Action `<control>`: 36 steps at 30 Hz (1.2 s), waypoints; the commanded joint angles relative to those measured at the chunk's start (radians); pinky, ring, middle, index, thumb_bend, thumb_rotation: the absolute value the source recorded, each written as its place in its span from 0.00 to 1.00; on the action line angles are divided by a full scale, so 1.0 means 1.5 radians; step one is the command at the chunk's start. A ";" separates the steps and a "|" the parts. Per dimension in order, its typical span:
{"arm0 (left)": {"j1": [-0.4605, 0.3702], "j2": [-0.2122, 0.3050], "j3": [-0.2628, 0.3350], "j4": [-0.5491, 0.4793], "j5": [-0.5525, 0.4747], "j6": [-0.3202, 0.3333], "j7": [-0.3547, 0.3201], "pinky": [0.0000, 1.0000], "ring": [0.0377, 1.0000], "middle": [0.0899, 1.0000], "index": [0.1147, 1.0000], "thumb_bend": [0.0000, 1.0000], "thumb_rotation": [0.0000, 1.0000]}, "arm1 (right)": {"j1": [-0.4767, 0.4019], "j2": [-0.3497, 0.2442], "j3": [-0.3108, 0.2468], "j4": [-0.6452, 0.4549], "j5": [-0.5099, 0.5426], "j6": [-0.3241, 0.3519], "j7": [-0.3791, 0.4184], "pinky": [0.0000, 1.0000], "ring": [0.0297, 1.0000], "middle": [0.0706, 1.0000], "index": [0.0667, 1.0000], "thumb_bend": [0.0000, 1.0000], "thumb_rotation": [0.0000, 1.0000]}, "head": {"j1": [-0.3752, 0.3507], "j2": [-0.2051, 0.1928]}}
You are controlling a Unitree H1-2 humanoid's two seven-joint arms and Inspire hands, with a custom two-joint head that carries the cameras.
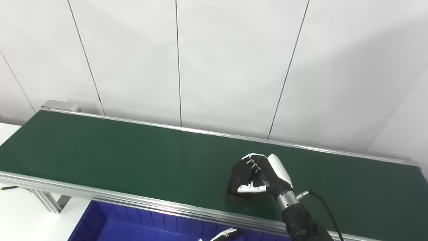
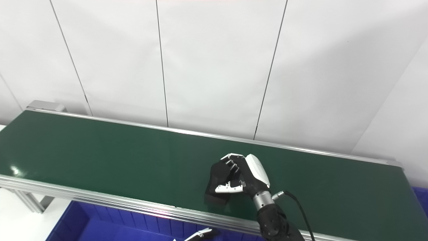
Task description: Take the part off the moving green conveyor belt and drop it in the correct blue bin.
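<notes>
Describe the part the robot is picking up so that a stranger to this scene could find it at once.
Start at the long green conveyor belt before the white wall and follow its near edge rightward to the black-and-white right hand. Its fingers are closed on a matte black blocky part, the only object on the belt.

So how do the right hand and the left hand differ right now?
The right hand is up over the green belt, fingers closed around the black part. The left hand sits low over the blue bin, barely in view, its pose unclear. Both have pale fingers.
</notes>
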 commanded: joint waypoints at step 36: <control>-0.016 -0.005 0.010 -0.019 -0.002 -0.020 -0.003 0.75 0.85 0.88 0.80 1.00 0.95 | 0.138 -0.015 -0.045 -0.457 0.028 -0.002 0.049 0.34 0.38 0.46 0.50 0.51 0.00 | -0.107 0.012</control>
